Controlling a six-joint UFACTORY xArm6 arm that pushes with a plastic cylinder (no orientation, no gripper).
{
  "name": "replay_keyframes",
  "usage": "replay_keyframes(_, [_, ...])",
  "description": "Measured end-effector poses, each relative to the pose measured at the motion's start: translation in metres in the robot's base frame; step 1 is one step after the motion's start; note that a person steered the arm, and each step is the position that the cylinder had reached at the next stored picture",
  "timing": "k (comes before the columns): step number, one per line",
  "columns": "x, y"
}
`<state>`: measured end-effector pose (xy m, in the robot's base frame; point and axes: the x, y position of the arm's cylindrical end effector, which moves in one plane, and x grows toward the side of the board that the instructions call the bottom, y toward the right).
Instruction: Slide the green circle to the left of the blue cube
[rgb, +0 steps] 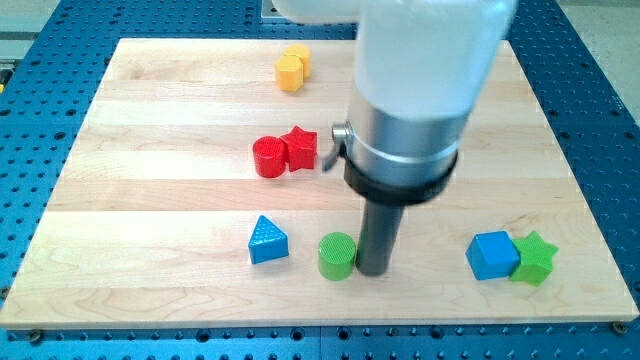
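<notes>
The green circle stands near the board's bottom edge, a little right of centre. My tip is right beside it on the view's right, touching or nearly touching its side. The blue cube sits further to the view's right, at about the same height, with a green star touching its right side. The green circle is left of the blue cube with a wide gap between them.
A blue triangle lies just left of the green circle. A red circle and red star sit together at mid-board. A yellow block is near the top edge. The wooden board lies on a blue perforated table.
</notes>
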<state>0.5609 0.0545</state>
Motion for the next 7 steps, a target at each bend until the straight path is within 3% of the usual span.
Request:
replay_keyframes(1, [-0.034,0.014])
replay_keyframes(4, [-0.035,-0.174])
replay_keyframes(5, [-0.003,-0.157])
replay_keyframes(7, [0.009,-0.045])
